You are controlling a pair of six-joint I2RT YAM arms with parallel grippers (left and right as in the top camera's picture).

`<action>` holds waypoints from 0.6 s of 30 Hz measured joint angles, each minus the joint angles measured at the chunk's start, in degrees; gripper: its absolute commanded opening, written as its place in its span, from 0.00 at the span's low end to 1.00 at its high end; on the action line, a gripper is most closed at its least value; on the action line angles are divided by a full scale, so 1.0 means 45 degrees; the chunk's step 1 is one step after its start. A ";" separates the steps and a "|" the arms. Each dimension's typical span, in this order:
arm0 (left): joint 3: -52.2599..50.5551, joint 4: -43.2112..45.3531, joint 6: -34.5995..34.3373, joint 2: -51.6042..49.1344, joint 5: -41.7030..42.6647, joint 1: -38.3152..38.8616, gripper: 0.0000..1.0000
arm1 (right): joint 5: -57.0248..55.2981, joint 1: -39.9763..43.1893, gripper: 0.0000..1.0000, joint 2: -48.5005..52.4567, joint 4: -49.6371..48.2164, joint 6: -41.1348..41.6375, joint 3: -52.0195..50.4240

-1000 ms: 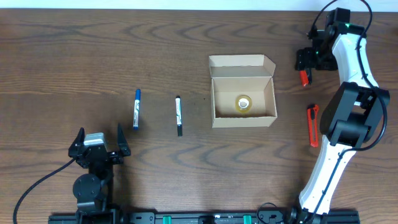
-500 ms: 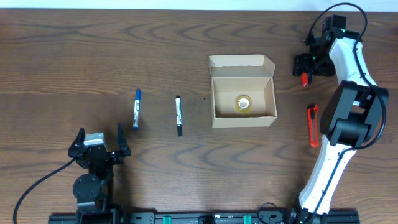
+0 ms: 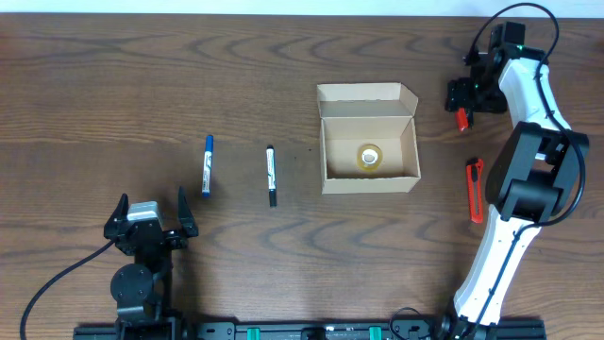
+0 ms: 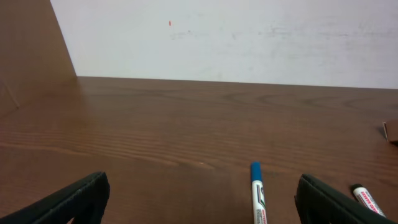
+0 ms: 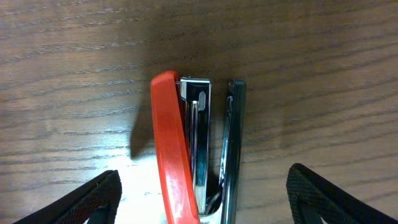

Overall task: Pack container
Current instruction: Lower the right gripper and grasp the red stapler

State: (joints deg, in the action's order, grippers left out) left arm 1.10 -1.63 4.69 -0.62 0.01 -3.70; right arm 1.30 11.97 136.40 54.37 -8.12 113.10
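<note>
— Nearest the base?
— Left gripper, well above the front edge of the wooden table. Spread wide, nothing held.
— Just beyond?
— Blue marker and black marker, lying parallel but apart, both well left of the container.
— And the container itself?
— Mid-table, right of the markers. Lid flap folded back toward the far side, small yellowish roll on its floor.
— Right of it?
— Second red object, flat on the wood, clear of the container. A box cutter.
— Farthest?
— Right gripper, past the container's far right corner, above a red stapler lying on its side. Wide open, with the stapler between the fingers but touching neither.
</note>
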 measured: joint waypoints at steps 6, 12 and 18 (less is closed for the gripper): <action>0.0000 0.0000 0.0000 0.0000 -0.0005 0.0000 0.95 | 0.0019 0.0000 0.78 0.0330 0.0000 0.0039 -0.0005; 0.0000 0.0000 0.0000 0.0000 -0.0005 0.0000 0.95 | 0.0068 0.0000 0.54 0.0345 -0.0019 0.0000 -0.0005; 0.0000 0.0005 0.0000 0.0000 -0.0005 0.0000 0.95 | 0.0092 0.0000 0.08 0.0345 -0.0044 0.0097 0.0000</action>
State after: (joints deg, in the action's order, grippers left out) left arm 1.10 -1.61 4.69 -0.62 -0.01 -3.70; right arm 1.72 11.97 137.95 54.17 -7.68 113.10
